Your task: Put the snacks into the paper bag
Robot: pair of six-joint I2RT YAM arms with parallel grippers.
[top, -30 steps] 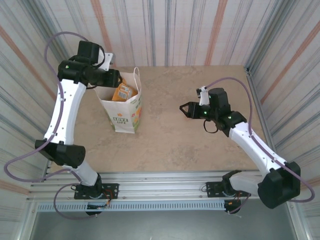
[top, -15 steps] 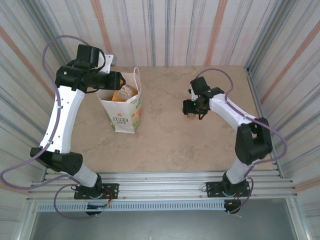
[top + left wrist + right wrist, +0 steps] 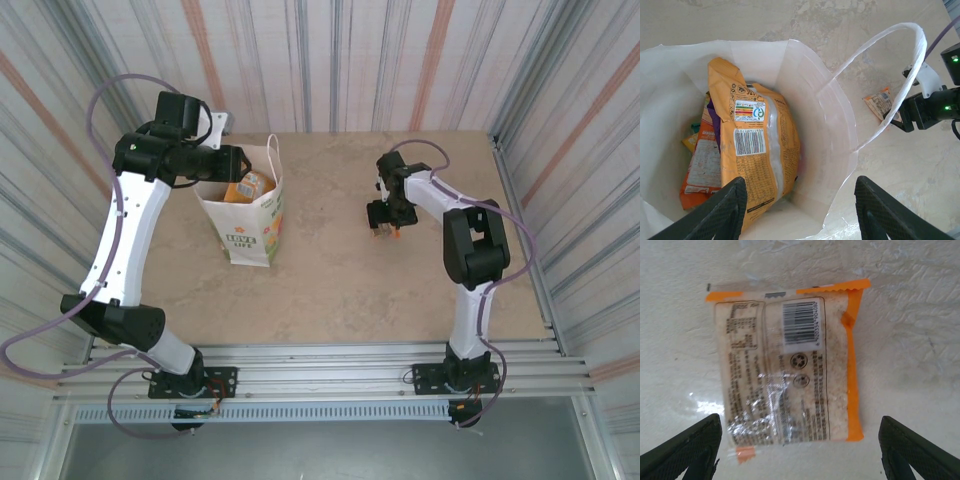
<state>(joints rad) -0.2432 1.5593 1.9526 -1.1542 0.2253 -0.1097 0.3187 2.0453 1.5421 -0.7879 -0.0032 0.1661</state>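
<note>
The white paper bag [image 3: 252,222] stands upright at the left of the table, its mouth open. Inside lie a large orange packet [image 3: 758,156], a red-orange packet [image 3: 701,167] and a purple sliver [image 3: 714,119]. My left gripper [image 3: 800,220] hovers open just above the bag's mouth [image 3: 228,160], nothing between its fingers. One orange-edged clear snack packet [image 3: 790,385] lies flat on the table, barcode side up [image 3: 384,234]. My right gripper [image 3: 800,452] points straight down over it [image 3: 384,220], open, with a finger on each side of the packet's near end, apart from it.
The bag's thin handle [image 3: 890,70] arches between the bag and the right gripper [image 3: 907,116]. Striped walls close in the table [image 3: 340,290] on three sides. Bare tabletop lies between the bag and the loose packet.
The right arm has folded upright and swung its wrist to point down, bringing the open gripper over the packet on the table. The left arm has hardly moved.
</note>
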